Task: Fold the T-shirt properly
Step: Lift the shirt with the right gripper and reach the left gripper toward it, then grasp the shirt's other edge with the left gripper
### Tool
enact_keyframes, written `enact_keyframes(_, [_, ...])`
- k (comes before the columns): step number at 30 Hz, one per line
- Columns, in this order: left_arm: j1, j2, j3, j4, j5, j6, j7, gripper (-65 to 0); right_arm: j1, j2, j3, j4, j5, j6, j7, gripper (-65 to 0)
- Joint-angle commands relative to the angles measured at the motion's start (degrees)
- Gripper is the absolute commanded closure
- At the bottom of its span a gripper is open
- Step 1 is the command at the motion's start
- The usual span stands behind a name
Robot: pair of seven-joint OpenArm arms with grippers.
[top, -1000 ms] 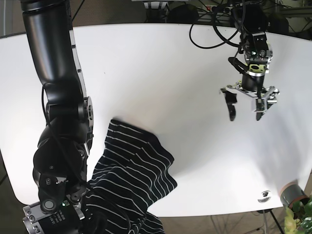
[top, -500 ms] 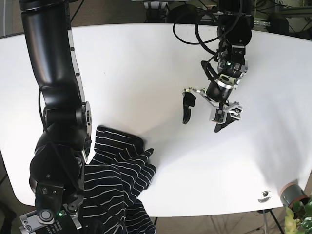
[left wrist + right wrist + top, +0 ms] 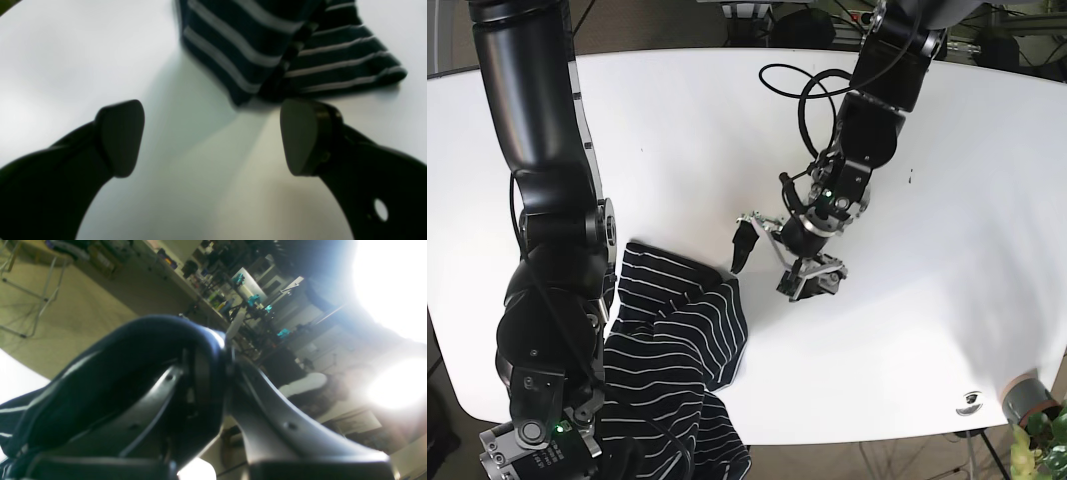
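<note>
- On the white table (image 3: 677,130), one striped T-shirt (image 3: 677,345) lies crumpled at the near edge, part of it hanging off.
- Just beside its upper corner hovers the left gripper (image 3: 772,262), jaws spread wide, empty.
- Dark cloth wraps the right gripper (image 3: 200,373), fingers pinching the T-shirt.

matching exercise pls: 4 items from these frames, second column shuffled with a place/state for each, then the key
Column 1:
1. left end effector
2. right end effector
3. T-shirt
4. white table

Column 2:
A. bunched up, dark with thin white stripes, hanging over the near table edge
B. shut on fabric, pointing off the table toward the room
C. open, low over the table beside a shirt corner
D. bare across its far half

Pairs: 1-C, 2-B, 3-A, 4-D
</note>
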Motion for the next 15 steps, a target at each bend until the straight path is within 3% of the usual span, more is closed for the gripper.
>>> enact_keyframes(1, [-3.9, 2.8, 0.0, -3.7, 0.3, 0.5, -1.7, -61.9, 2.0, -0.2, 0.1, 0.5, 0.0, -0.50, 1.5, -2.4])
enact_keyframes(6, [-9.8, 5.9, 1.3, -13.3, 0.3, 0.3, -3.0, -61.9, 1.5, -0.2, 0.1, 0.4, 0.0, -0.50, 1.5, -2.4])
enact_keyframes(15, [-15.8, 10.2, 9.7, -30.2, 0.2, 0.3, -12.7, -62.1, 1.4, -0.2, 0.1, -1.1, 0.0, -0.50, 1.7, -2.4])
